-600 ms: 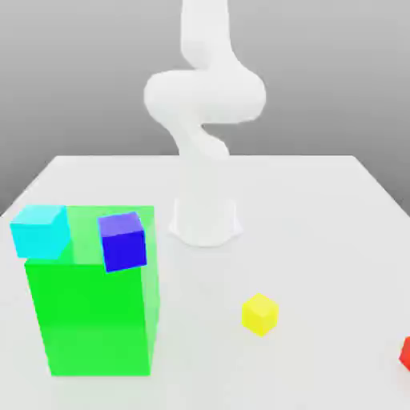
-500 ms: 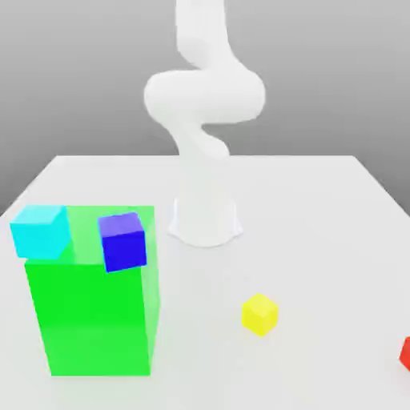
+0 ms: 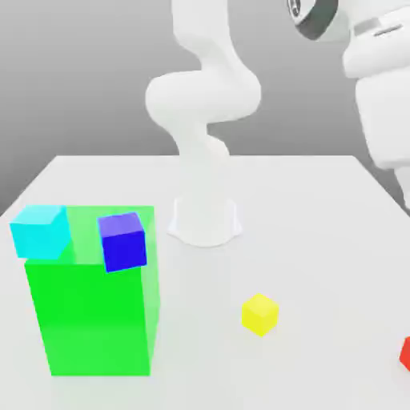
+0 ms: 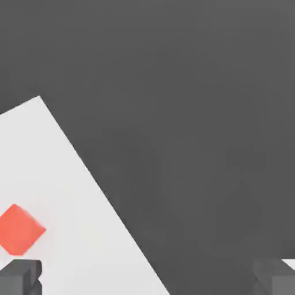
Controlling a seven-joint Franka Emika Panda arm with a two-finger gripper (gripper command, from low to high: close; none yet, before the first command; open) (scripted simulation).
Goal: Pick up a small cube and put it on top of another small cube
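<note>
White arm's wrist and hand section (image 3: pixel 384 88) now in at the exterior view's upper right, absent half a second back; upper link also shifted slightly toward the exterior view's left. Cubes all unmoved. Meaning, as a judgement: reach toward the small plain red cube (image 3: pixel 406 352) just begun, swinging over to that side; nothing grasped, stacking not started.

Red cube on the white tabletop (image 3: pixel 320 240) at the near right corner of the exterior view, cut by the frame edge, only a sliver visible. Seen mostly, not whole, in the hand view (image 4: pixel 21 229), resting near the table edge, close to one dark fingertip (image 4: pixel 20 276).

Gripper (image 4: pixel 150 278): fingers spread wide, far apart at opposite sides of the hand view, nothing between them.

Small yellow cube (image 3: pixel 260 313) near centre-right, well apart from the red one; likely stacking base, but a guess only. Tall translucent green block (image 3: pixel 90 308) at near left, with a cyan cube (image 3: pixel 38 231) and a dark blue cube (image 3: pixel 123 241) at its top; resting on or partly sunk into the block, cannot tell.

Hidden or unclear: fingers cropped to tips in the hand view; hand's lower end cut off by the exterior view's right edge; height above the red cube not readable; dark area past the table edge featureless
</note>
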